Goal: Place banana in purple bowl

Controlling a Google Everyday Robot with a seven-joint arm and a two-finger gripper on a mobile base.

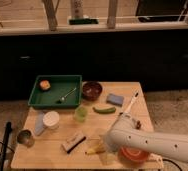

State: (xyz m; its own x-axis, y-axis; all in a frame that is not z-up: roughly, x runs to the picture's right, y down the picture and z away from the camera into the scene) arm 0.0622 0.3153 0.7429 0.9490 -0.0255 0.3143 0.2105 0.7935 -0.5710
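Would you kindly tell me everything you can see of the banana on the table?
The banana is small, pale yellow and slightly curved. It lies flat on the wooden table near its front edge, left end free, right end hidden by the tool of the white arm, which sits low over it. Whether the tool touches it cannot be told. It is well apart from the purple bowl, not in it.
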